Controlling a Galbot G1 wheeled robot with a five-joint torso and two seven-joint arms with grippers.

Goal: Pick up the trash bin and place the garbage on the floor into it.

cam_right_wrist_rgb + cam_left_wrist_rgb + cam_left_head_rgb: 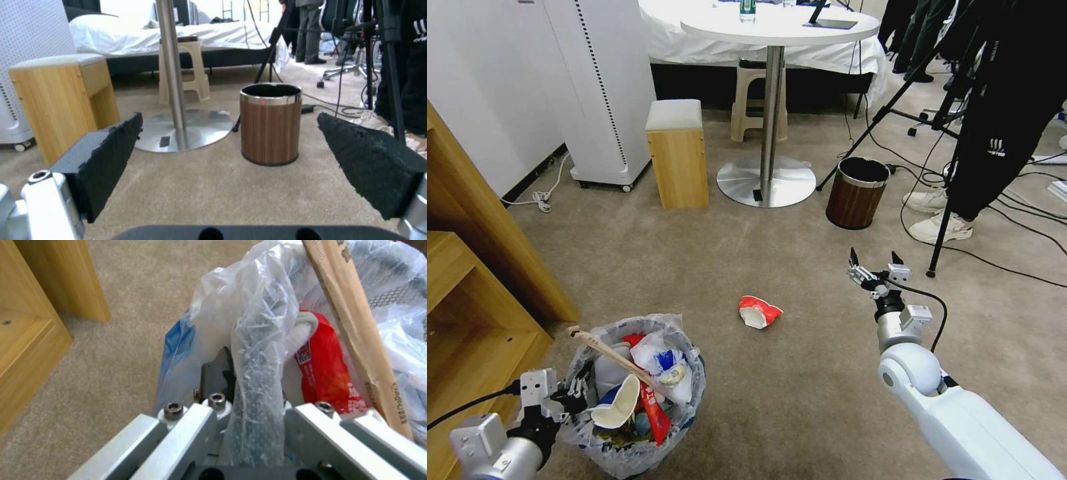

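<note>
Down at the left, beside the wooden shelf unit (474, 293), the left gripper (575, 392) is closed on the rim of the trash bin (640, 453). In the left wrist view its fingers (225, 368) pinch a bunched fold of the crinkly plastic bag (262, 340) at the bin's edge. The bin is heaped with litter: a wooden stick (610, 353) leaning across the top, a red wrapper (656, 413), a white slipper (620, 403) and a knotted white bag with blue print (662, 363).

A little to the right, well apart from the bin, a crushed red and white paper cup (759, 311) lies alone on the carpet.

Farther right, the right gripper (875, 263) hangs above the floor with its jaws spread wide and nothing between them. The right wrist view looks out between its two black pads (106, 160) toward a brown wood-grain bin (270, 124) with a metal rim, which stands near the round base of the worktop (766, 181).
</note>
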